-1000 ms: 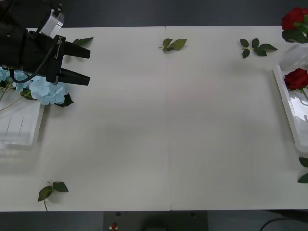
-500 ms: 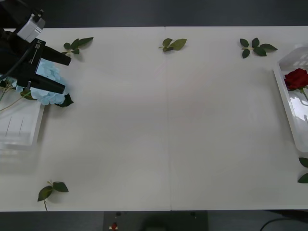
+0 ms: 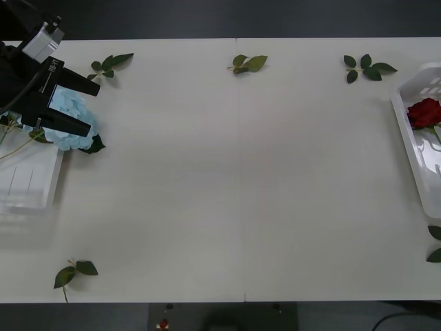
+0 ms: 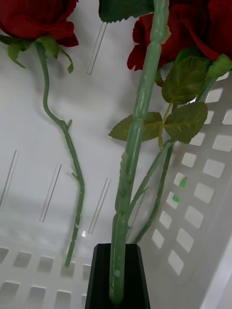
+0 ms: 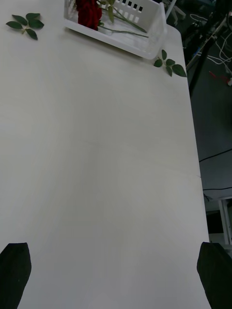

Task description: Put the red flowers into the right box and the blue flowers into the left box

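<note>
Right hand (image 4: pixel 118 285) grips rose stem (image 4: pixel 137 145) — over right box (image 4: pixel 203 203)

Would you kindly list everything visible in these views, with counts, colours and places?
red flowers: one rose seen lying in the right box in the front view; the right wrist view shows more blooms there, and a stem in the end effector.
blue flowers: pale blue cluster at the left box's far end, count unclear.
right box: one, white, table's right edge.
left box: one, white, table's left edge.
leaf sprigs: five, green, scattered on the table, e.g..
left end effector: black, open, above the blue flowers.
right end effector: black, shut on a rose stem over the right box.
</note>
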Robot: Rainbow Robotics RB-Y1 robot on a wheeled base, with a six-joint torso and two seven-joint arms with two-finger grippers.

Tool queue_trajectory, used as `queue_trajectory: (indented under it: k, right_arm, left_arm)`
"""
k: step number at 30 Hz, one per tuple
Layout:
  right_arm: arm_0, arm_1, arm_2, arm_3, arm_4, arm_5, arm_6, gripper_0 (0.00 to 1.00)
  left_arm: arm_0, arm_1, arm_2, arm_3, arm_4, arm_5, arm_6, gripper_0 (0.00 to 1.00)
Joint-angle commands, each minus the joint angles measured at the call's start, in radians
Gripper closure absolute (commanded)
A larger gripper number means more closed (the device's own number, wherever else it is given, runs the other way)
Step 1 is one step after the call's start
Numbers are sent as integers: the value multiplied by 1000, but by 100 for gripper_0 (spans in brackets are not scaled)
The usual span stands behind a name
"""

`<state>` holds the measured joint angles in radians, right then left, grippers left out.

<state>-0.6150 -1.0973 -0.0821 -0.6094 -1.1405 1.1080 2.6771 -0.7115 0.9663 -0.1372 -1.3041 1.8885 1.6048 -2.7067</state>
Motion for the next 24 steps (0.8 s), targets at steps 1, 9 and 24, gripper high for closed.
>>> queue_trajectory:
  k: [1,9,24]
  right_arm:
    - [23,-45,-31,-13,5,-31,28,100]
    - [83,-45,-25,-13,15,-88,28,100]
    - [93,-38,-25,-13,-21,-106,28,9]
  left_arm:
    - [-13,37,18,-7,-2,4,1,0]
    - [-13,37,18,-7,-2,4,1,0]
    - [-13,37,18,-7,-2,4,1,0]
